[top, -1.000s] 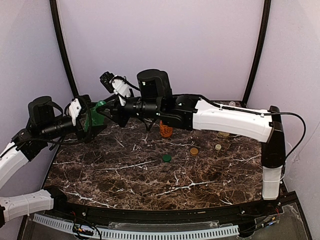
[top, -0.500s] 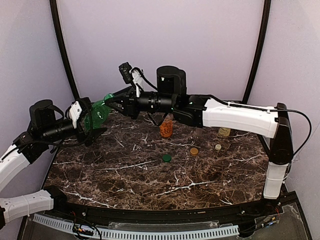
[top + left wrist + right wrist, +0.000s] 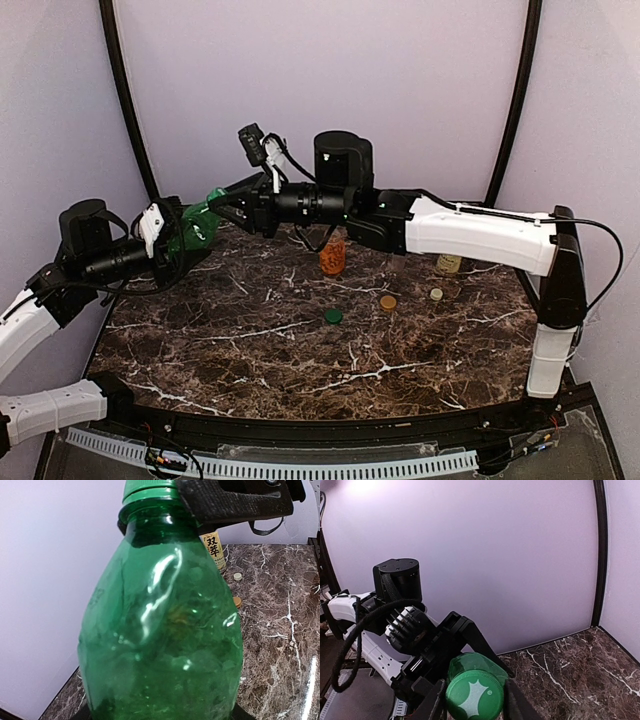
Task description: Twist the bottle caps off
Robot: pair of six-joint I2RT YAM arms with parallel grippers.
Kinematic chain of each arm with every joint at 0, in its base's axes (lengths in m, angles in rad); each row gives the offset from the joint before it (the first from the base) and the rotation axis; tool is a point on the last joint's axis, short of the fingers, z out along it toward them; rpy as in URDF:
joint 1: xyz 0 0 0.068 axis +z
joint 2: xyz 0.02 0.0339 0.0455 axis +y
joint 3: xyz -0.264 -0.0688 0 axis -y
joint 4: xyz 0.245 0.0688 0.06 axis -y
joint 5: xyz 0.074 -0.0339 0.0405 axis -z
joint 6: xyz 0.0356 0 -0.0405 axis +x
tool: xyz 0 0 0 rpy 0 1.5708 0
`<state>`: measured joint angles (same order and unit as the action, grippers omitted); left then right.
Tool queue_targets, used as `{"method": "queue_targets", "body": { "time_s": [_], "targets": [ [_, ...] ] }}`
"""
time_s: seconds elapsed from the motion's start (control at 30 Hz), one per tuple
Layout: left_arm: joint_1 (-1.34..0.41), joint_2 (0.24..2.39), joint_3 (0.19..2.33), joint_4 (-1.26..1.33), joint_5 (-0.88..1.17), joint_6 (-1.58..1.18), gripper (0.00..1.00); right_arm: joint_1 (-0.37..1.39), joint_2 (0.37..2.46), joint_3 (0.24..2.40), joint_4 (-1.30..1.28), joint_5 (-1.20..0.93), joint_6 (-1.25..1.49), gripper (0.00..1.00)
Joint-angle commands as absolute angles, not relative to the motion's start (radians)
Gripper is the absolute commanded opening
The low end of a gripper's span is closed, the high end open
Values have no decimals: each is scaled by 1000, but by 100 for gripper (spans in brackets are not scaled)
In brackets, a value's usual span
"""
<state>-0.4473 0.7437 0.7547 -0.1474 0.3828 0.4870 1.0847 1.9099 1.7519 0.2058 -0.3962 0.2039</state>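
Over the last 1 second the right pincer has tipped the green bottle so its neck points up and to the right. The right arm has risen and drawn back to the right. In the last half second the left pincer has closed on the bottle, so the 2 arms seem settled into a hold for twisting rather than travelling.

The left pincer is clamped round the belly of the green bottle. Its fingers hardly show in the left wrist view, where the bottle fills the picture.

The green cap is still on the neck, up and to the right of the left pincer. It sits between the fingers of the right pincer. In the right wrist view 1 finger stands on each side of the cap, narrow and apparently pressed against its rim.

Below and to the right of the right pincer, an orange bottle stands open on the table. Nearer than it lie a loose green cap, a brown cap and a white cap. With 3 caps already off, this looks like the 4th and last, and the twist itself is what remains.
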Motion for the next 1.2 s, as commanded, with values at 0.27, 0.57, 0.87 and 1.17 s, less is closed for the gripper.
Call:
{"method": "queue_targets", "body": {
  "time_s": [0.27,0.57,0.87,1.17],
  "targets": [
    [-448,722,684,112,-19,1062,38,1036,1859,1789,39,-334,368,69],
    [-462,738,600,339,-111,1435,36,1024,1978,1896,41,-377,505,77],
    [-465,735,584,347,-100,1461,36,1017,2040,1943,84,-428,567,60],
    [-469,723,580,306,-83,1455,35,1015,2039,1904,137,-447,575,33]
  ]
}}
